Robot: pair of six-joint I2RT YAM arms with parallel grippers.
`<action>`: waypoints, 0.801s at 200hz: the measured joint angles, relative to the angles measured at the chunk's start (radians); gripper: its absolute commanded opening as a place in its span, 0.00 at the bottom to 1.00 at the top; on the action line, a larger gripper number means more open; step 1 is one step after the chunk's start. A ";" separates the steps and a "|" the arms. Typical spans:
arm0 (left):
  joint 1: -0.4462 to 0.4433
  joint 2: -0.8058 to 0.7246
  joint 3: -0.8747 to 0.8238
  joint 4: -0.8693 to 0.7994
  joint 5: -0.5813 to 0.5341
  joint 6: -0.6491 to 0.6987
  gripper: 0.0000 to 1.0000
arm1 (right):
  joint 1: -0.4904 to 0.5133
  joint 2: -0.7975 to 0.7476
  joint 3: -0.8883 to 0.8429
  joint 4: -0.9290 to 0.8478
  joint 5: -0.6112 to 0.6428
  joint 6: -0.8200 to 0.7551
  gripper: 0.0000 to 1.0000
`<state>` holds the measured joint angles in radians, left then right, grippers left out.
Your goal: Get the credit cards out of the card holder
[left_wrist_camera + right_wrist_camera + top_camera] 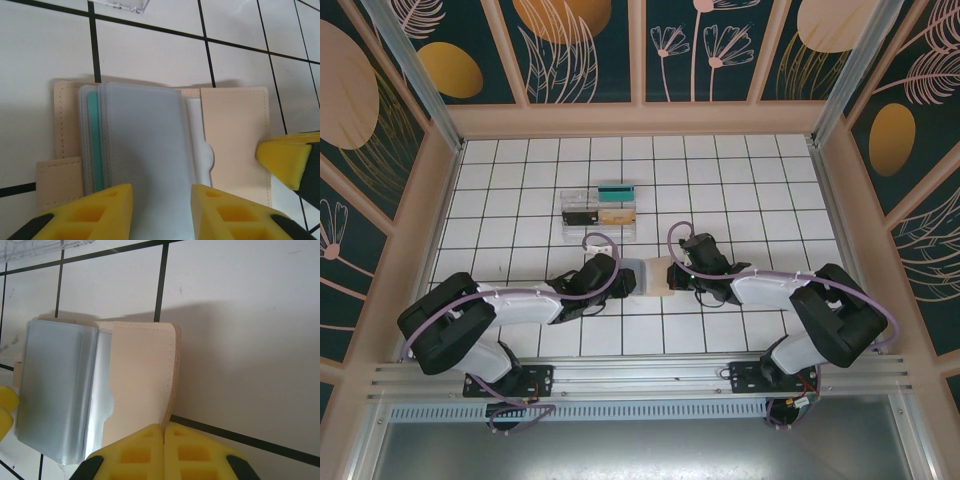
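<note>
The card holder [655, 275] lies open on the tiles between my two grippers, tan cover out and grey-blue pockets [140, 145] fanned up. A teal credit card edge [93, 140] shows in a left pocket. My left gripper [162, 192] stands partly open, its yellow fingertips [115, 205] apart over the top pocket sleeve. My right gripper [164, 427] is shut on the edge of the holder's tan cover [142, 370] and holds it a little off the floor. From above, the left gripper [625, 280] and the right gripper [675, 280] flank the holder.
A clear compartment tray [582, 197] stands a tile or two behind the holder, with a teal card [616, 189], a black card [580, 215] and a tan card [615, 213] in it. Its corner [125, 5] is just beyond the holder. Walls enclose the tiled floor.
</note>
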<state>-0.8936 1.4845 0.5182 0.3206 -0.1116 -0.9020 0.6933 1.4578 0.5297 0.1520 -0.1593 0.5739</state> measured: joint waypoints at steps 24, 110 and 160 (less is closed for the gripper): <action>0.000 0.000 0.000 -0.006 -0.013 0.000 0.36 | 0.000 0.000 -0.002 0.003 -0.002 0.000 0.00; 0.000 0.026 0.013 -0.033 -0.035 -0.008 0.36 | 0.000 0.011 -0.002 0.010 -0.007 0.000 0.00; 0.003 0.037 0.021 0.010 0.019 0.006 0.64 | 0.000 0.015 -0.002 0.011 -0.011 0.000 0.00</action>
<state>-0.8909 1.5211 0.5392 0.3305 -0.0921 -0.8959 0.6933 1.4731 0.5278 0.1627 -0.1703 0.5743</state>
